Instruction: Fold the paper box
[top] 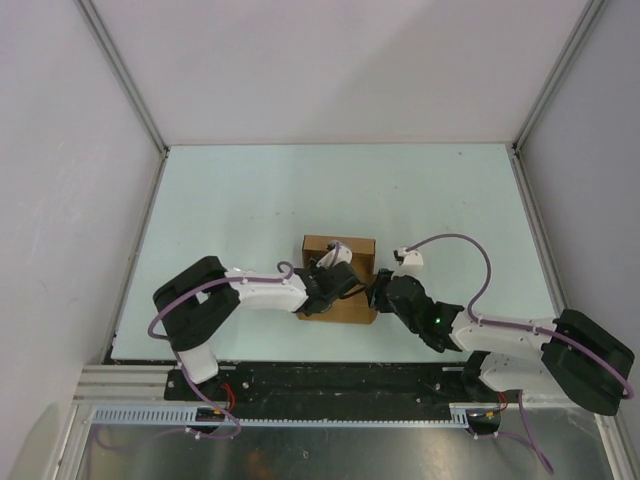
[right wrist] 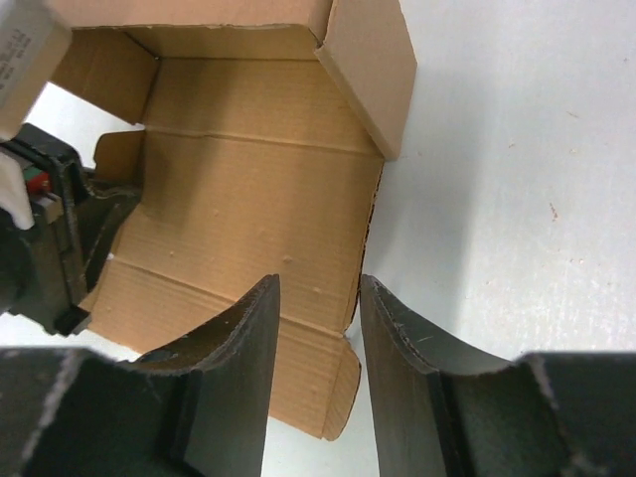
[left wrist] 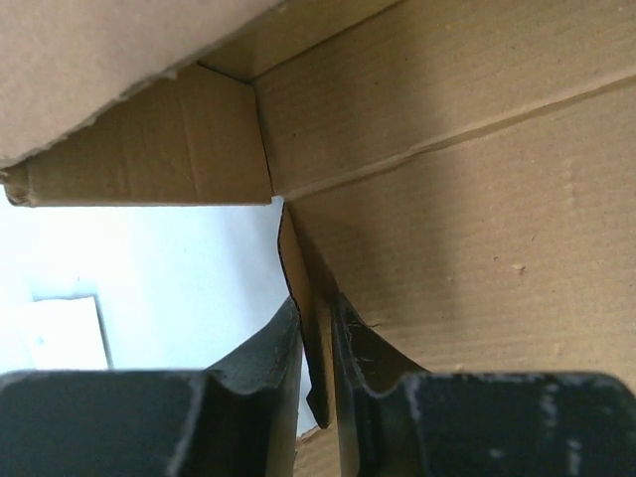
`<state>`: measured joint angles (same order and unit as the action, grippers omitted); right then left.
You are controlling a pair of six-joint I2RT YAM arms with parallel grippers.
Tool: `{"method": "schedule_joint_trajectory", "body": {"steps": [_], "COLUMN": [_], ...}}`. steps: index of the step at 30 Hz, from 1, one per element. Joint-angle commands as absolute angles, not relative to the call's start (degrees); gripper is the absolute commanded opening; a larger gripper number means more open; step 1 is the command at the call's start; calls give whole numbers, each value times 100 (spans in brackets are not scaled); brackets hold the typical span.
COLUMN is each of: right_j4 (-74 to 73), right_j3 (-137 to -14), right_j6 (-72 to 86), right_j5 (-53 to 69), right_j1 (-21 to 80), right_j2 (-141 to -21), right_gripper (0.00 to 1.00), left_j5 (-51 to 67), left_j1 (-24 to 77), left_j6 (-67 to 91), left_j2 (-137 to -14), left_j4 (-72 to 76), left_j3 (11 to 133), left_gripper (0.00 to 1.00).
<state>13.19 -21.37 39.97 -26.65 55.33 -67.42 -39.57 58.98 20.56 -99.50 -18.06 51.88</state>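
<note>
Table (top: 250, 200) takes up the middle of the overhead view, and the paper box (top: 352, 308) lies at its centre, just above the two arm bases, with both arms converging on it from lower left and lower right. The box is partly formed: in the right wrist view its base panel (right wrist: 248, 199) lies flat, a back wall stands along the top of the frame, and a side flap (right wrist: 370, 70) is raised at upper right.

The left gripper (left wrist: 318, 383) is narrowed onto a thin upright flap (left wrist: 298, 268) at a corner of the box, both fingers pressing the card between them. The right gripper (right wrist: 320, 338) stands partly spread, its fingers straddling the right edge of the base panel in the lower middle of its frame, gripping nothing.

The step in hand looks like raising and tucking the side walls. The next move probably calls for the right gripper to catch or push the low right-hand edge upward while the left holds its corner steady, without creasing the thin card off its fold lines.
</note>
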Motion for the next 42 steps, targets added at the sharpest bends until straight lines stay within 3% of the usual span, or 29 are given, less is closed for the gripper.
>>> {"method": "schedule_joint_trajectory", "body": {"steps": [1, 13, 33, 36, 42], "right_j4": [1960, 1784, 1564, 1564, 1459], "right_j3": [-1873, -1582, -1169, -1169, -1178], "right_j6": [4350, 4956, 5045, 5036, 4922], "right_j5": [-2277, -2022, -1854, -1802, -1784], "right_j1": [5370, 5045, 4676, 4641, 4597], "right_j2": [-6364, -5704, -4992, -4948, -4861], "right_gripper": [44, 50, 51, 51, 53], "left_j5": [-4245, -4658, -4720, -4728, -4755], "left_j1": [6029, 6293, 6434, 6434, 6434], "left_j6": [2408, 2733, 3023, 3015, 2980], "left_j2": [-10221, -10872, -11162, -11031, -10180], "left_j4": [-2012, -2267, -2487, -2566, -2716], "left_j3": [5405, 5739, 5889, 5897, 5854], "left_gripper": [22, 20, 19, 20, 33]}}
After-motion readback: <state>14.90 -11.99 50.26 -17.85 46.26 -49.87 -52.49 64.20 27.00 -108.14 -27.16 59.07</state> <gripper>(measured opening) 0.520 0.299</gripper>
